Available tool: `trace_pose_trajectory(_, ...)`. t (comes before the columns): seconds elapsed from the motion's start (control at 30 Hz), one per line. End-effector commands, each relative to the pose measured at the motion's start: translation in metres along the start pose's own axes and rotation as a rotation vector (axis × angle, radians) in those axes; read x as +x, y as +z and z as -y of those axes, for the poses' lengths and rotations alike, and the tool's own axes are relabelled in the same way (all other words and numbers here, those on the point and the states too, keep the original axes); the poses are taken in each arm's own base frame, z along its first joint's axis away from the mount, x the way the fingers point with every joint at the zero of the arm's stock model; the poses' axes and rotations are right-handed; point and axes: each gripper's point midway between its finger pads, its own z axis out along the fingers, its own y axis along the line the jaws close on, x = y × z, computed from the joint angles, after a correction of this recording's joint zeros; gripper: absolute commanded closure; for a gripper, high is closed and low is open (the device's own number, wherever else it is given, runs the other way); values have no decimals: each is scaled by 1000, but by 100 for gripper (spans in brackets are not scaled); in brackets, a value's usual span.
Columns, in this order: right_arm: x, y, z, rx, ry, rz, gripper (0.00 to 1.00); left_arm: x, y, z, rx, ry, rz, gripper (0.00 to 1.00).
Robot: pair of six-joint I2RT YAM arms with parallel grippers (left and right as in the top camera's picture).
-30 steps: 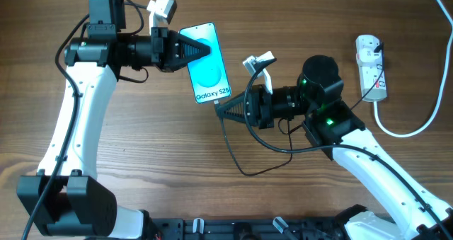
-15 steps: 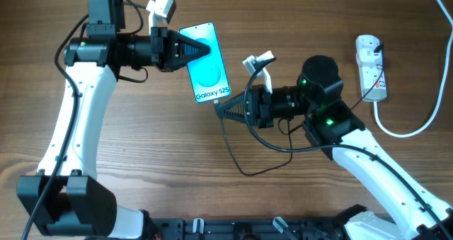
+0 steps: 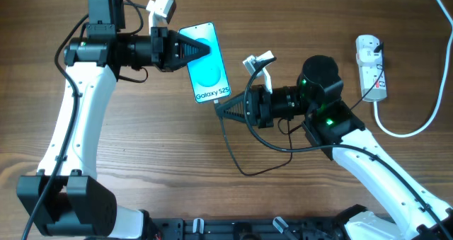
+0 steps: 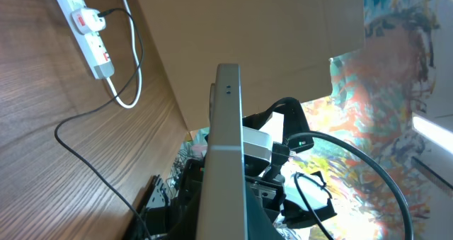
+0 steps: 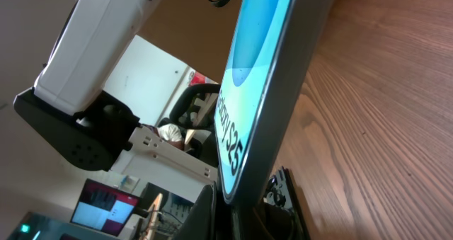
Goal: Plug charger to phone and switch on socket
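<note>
Phone: the phone (image 3: 205,64) is off the table (image 3: 156,169), at about 11 o'clock from the middle of the overhead view. Its screen faces up, and I can read "Galaxy S25" near its lower end.
Phone, left wrist view: I see it only edge-on as a thin grey slab (image 4: 226,148). Its lower part is cut off by the frame.
Phone, right wrist view: it fills the centre at a steep slant (image 5: 251,70). The lettering is foreshortened and the charging port is not visible to me.
Left gripper: the left gripper (image 3: 198,50) comes in from 9 o'clock and is clamped on the upper part of the phone. Its dark fingers cover that corner of the screen.
Right gripper: the right gripper (image 3: 218,110) sits just off the phone's lower corner at 5 o'clock. Its fingers are drawn together to a point.
Charger: the charger (image 3: 243,172) emerges right at that point, so I read the fingers as closed on its end. The connector tip is just visible. The cable loops toward 6 o'clock, then disappears under the right arm.
Contact: I cannot tell whether the tip touches the phone.
Socket: the socket (image 3: 371,69) lies at 3 o'clock, well apart from both grippers, with a white plug in its top end. Its switch is too small to read.
White cord: the white cord (image 3: 410,134) curves off the right edge.
</note>
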Motion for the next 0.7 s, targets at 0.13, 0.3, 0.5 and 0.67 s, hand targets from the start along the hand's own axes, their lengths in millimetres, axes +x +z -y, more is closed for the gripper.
trace_pose_trajectory(0.13, -5, 0, 5, 19, 3, 24, 95, 1, -2, 11, 26, 43, -1, 96)
trace_pose_trajectory(0.3, -5, 0, 5, 19, 4, 24, 96, 1, -2, 11, 25, 43, -1, 96)
trace_pose_trajectory(0.5, -4, 0, 5, 19, 7, 24, 96, 4, 3, 12, 31, 45, -17, 96)
trace_pose_trajectory(0.67, -4, 0, 4, 16, 7, 20, 96, 4, 3, 12, 31, 49, -18, 96)
